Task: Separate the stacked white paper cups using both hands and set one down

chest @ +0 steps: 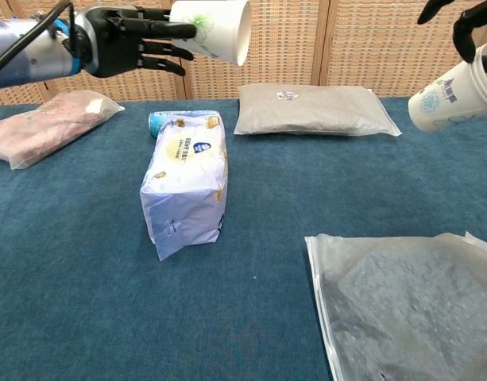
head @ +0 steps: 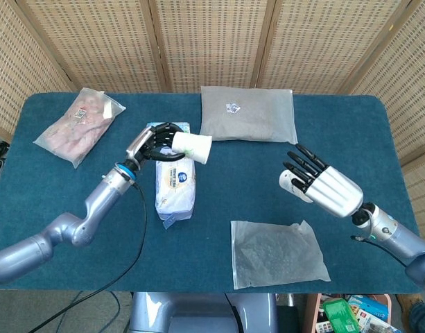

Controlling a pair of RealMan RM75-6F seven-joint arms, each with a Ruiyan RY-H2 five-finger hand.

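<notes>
The two white paper cups are apart. My left hand [head: 153, 142] holds one cup [head: 191, 147] on its side in the air, above the far end of the tissue pack, mouth pointing right. The chest view shows that cup [chest: 211, 28] at the top left with green print, in my left hand [chest: 120, 40]. My right hand [head: 322, 189] is raised over the right half of the table and holds the other cup [chest: 454, 89], tilted with blue print. In the head view that cup is mostly hidden under the hand.
A tissue pack [head: 175, 187] lies at mid-table, with a small blue can [chest: 168, 121] just behind it. A grey pouch [head: 248, 114] sits at the back, a pink-filled bag [head: 79, 125] at the back left, and a clear bag [head: 274, 253] at the front right.
</notes>
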